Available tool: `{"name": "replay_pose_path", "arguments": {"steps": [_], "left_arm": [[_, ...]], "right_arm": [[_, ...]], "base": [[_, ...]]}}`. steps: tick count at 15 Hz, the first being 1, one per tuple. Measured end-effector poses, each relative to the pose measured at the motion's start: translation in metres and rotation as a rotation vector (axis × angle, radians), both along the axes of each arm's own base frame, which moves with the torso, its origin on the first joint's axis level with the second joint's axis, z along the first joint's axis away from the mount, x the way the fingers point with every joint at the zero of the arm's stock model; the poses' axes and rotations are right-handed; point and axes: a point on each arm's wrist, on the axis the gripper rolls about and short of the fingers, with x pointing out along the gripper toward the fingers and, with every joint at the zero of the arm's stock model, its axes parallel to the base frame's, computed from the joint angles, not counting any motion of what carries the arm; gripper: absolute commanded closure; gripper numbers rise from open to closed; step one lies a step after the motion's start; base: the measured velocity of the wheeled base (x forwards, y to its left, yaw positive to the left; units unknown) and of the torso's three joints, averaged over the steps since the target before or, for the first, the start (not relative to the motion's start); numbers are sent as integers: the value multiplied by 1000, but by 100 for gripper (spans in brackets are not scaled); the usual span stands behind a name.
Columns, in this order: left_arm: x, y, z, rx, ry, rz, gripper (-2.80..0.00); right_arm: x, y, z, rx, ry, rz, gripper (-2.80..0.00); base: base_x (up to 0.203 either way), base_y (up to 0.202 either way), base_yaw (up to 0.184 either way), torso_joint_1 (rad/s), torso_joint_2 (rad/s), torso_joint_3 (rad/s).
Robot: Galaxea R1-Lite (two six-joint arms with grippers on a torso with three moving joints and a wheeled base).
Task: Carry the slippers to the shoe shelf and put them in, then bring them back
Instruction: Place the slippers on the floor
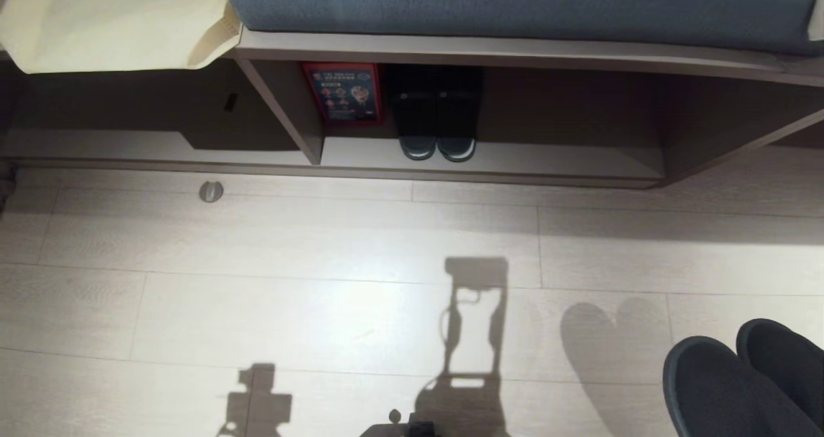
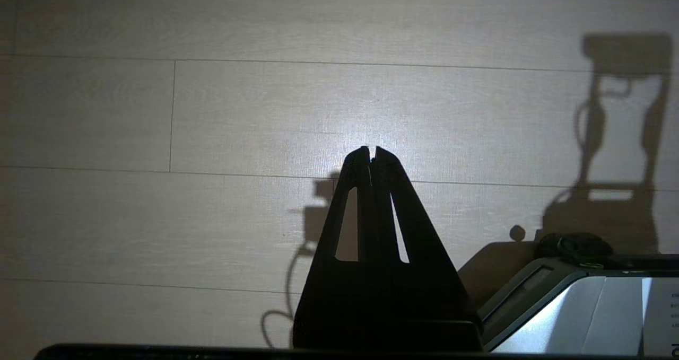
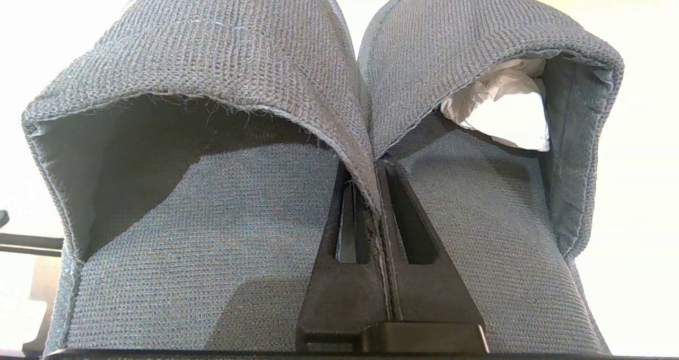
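Observation:
The grey-blue slippers (image 1: 740, 385) hang side by side low at the right edge of the head view, toes toward the shoe shelf (image 1: 553, 160). In the right wrist view my right gripper (image 3: 374, 174) is shut on the slippers (image 3: 212, 217), pinching the two inner edges of their upper bands together. White paper stuffing (image 3: 504, 111) shows inside one slipper. The shelf is a low beige cubby under a bench, with a slanted divider panel (image 1: 283, 109) on its left. My left gripper (image 2: 371, 150) is shut and empty above bare floor.
Black slides (image 1: 438, 128) and a red poster (image 1: 344, 92) stand in the left part of the cubby. A blue cushion (image 1: 515, 6) tops the bench and a cream bag (image 1: 109, 18) hangs at left. A round metal stopper (image 1: 210, 192) sits on the pale wood floor.

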Motion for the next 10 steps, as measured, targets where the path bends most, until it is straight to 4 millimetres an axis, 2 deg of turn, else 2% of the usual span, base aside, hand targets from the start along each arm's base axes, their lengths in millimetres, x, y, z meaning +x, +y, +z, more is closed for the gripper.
{"name": "replay_pose_path", "arguments": {"steps": [10], "left_arm": [[0,0,0,-3,0,-2,0]], "right_arm": [[0,0,0,-1,2,0,0]], "base": [[0,0,0,3,1,200]]}}
